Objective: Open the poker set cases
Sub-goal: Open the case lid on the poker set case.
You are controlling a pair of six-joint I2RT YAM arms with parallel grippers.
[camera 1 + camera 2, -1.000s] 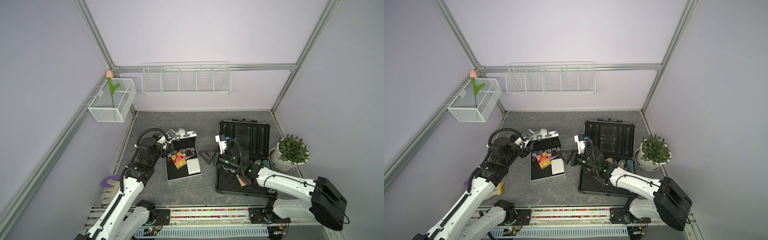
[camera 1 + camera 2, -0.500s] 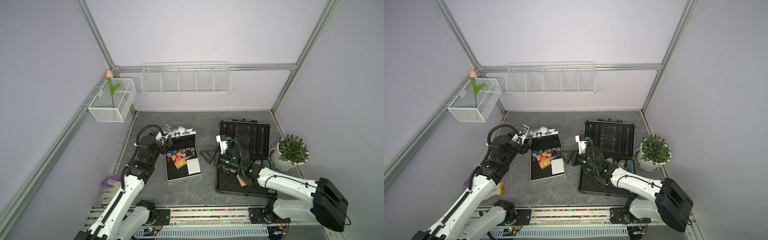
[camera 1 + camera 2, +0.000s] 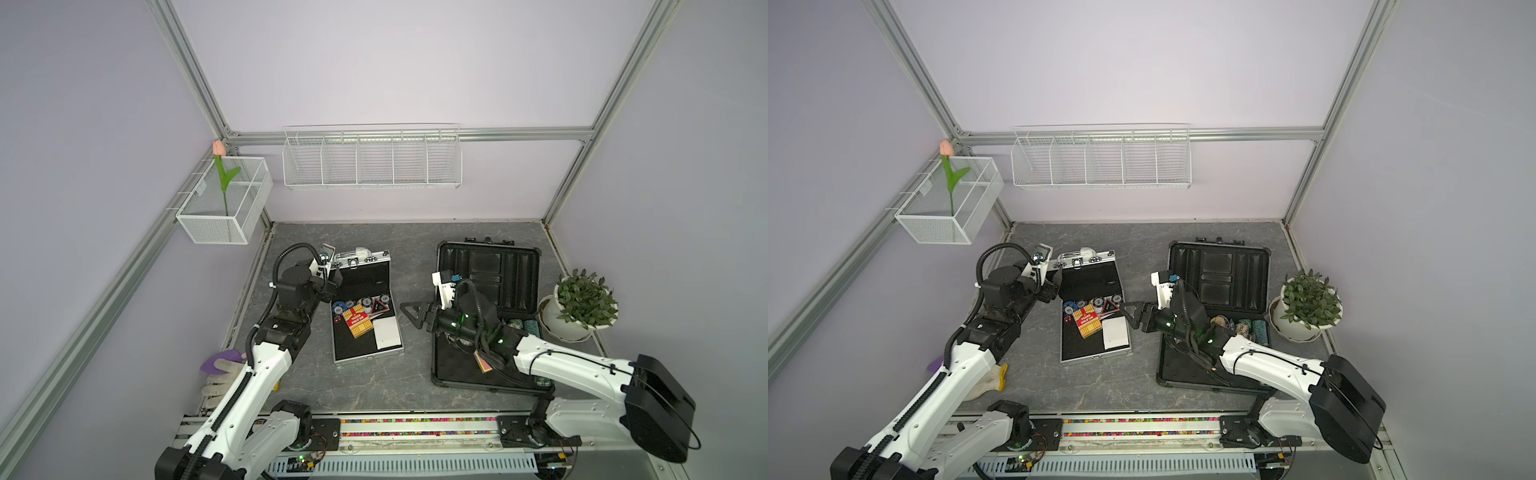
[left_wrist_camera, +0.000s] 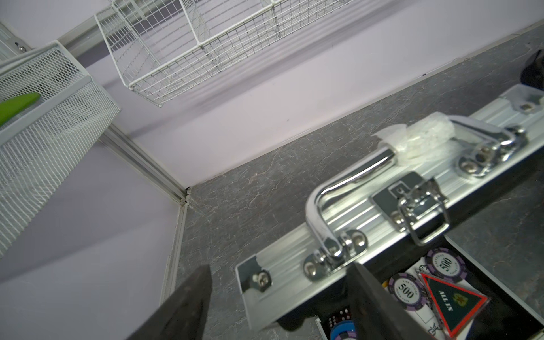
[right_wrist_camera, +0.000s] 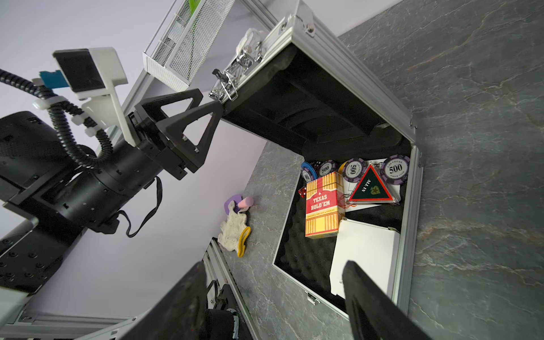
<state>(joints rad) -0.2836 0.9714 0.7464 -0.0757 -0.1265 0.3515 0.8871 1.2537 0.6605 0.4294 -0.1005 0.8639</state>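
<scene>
The small silver case (image 3: 368,357) lies open, its lid (image 3: 361,259) raised steeply. Inside are chips, a red card box (image 5: 323,203) and a white box. My left gripper (image 3: 331,283) is open at the lid's upper-left corner. In the left wrist view that corner (image 4: 282,259) sits between the spread fingers; in the right wrist view one fingertip (image 5: 219,109) meets the lid's edge beside the latch. The large dark case (image 3: 457,370) lies open, lid (image 3: 486,274) laid back. My right gripper (image 3: 409,313) hovers open and empty between the cases, facing the silver one (image 5: 409,235).
A potted plant (image 3: 582,303) stands right of the dark case. A glove and a purple object (image 3: 222,365) lie by the left arm's base. White wire baskets (image 3: 370,162) hang on the back and left walls. The arms' rail (image 3: 415,426) runs along the front edge.
The silver case's lid stands a little more upright, and my left gripper has shifted slightly back and left along its edge. The right arm has hardly moved.
</scene>
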